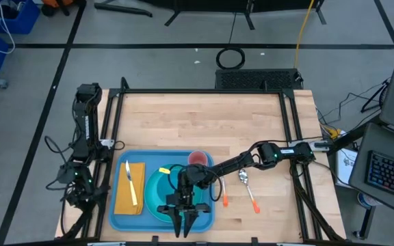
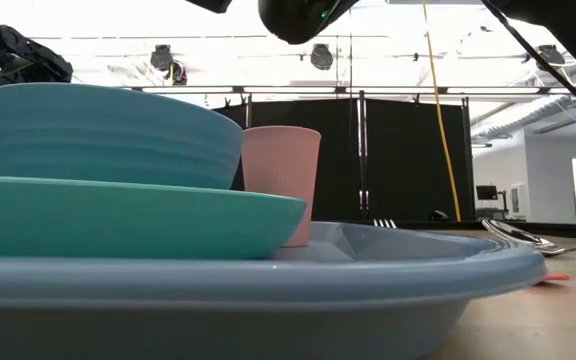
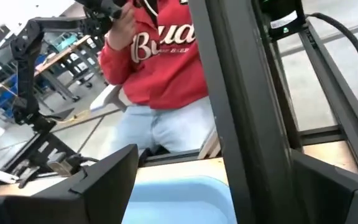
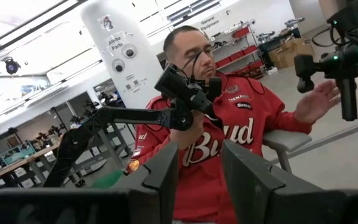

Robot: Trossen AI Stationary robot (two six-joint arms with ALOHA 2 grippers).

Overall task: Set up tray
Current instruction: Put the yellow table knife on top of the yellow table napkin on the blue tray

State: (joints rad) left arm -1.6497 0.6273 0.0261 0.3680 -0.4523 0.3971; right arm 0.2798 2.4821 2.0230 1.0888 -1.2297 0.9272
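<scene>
The light-blue tray [image 1: 205,162] [image 2: 268,295] lies flat at the table's near edge, left of centre. On it rest a teal plate [image 1: 154,193] [image 2: 128,215] with a blue bowl [image 2: 98,135] sitting in it, a pink cup [image 1: 197,158] [image 2: 281,180] standing upright, and a yellow napkin [image 1: 130,195] with a piece of cutlery on top. My right gripper [image 1: 185,224] [image 4: 201,180] hovers over the tray's near edge, open and holding nothing, its fingers pointing out past the table's near edge. My left gripper [image 3: 216,193] waits open at the table's left side, beside the tray [image 3: 179,199].
A metal spoon [image 1: 243,179] [image 2: 518,238] with an orange handle and one other orange-handled piece [image 1: 224,199] [image 1: 254,202] lie on the wood right of the tray. A person in a red jacket [image 4: 229,143] sits beyond the near edge. The far half of the table is bare wood [image 1: 204,119].
</scene>
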